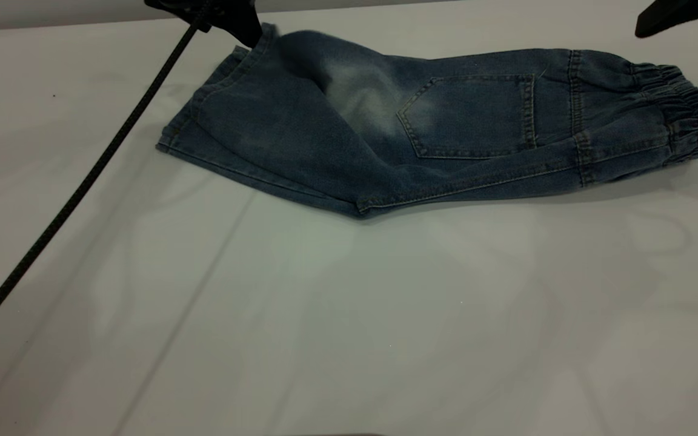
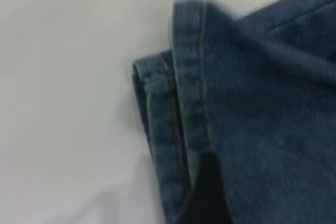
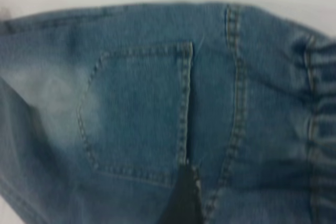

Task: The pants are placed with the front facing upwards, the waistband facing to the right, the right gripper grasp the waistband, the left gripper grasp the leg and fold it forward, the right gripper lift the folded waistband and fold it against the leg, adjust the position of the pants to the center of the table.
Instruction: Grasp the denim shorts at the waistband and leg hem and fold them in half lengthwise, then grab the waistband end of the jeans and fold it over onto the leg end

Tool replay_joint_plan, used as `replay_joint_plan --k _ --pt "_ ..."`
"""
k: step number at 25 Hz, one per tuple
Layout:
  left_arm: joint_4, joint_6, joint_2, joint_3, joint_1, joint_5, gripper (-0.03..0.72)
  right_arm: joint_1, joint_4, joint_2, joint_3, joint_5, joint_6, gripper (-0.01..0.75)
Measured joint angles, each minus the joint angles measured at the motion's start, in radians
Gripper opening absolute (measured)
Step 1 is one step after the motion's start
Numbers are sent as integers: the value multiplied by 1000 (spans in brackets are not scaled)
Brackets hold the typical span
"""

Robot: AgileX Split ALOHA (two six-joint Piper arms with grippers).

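In the exterior view the pants [image 1: 446, 130] lie folded lengthwise on the far half of the table [image 1: 349, 315], back pocket [image 1: 470, 115] up, the waistband [image 1: 685, 115] at the right end and the leg hems at the left. The left gripper [image 1: 246, 27] sits at the upper hem corner, its black cable [image 1: 82, 181] trailing down to the left; the right gripper [image 1: 688, 30] hangs just above the waistband, apart from it. The left wrist view shows one dark fingertip [image 2: 207, 192] lying over the stitched hem; whether it pinches the cloth I cannot tell. The right wrist view shows a dark fingertip [image 3: 184, 198] over the denim just below the pocket, its grip unclear
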Motion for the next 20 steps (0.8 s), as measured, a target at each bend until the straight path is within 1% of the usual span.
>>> replay_joint_plan --k 3,5,8,12,14,18,20 --pt "0 -48 -39 0 -1 88 605 0 -62 14 0 31 92 610" --pt "0 -67 -63 -1 -5 162 599 0 -75 39 0 52 132 608" --pt "0 -78 -78 -1 -9 228 580 -8 -87 88 0 100 179 606" --pt "1 -79 -78 -1 -10 261 574 -53 -98 141 0 179 234 602" --pt "1 -79 -78 -1 -10 263 573 -81 -123 147 0 235 264 596" --pt "1 -80 -78 -1 -10 267 571 -130 -201 147 0 346 329 595" --pt "1 -80 -78 -1 -10 267 571 -153 -255 147 0 382 359 594"
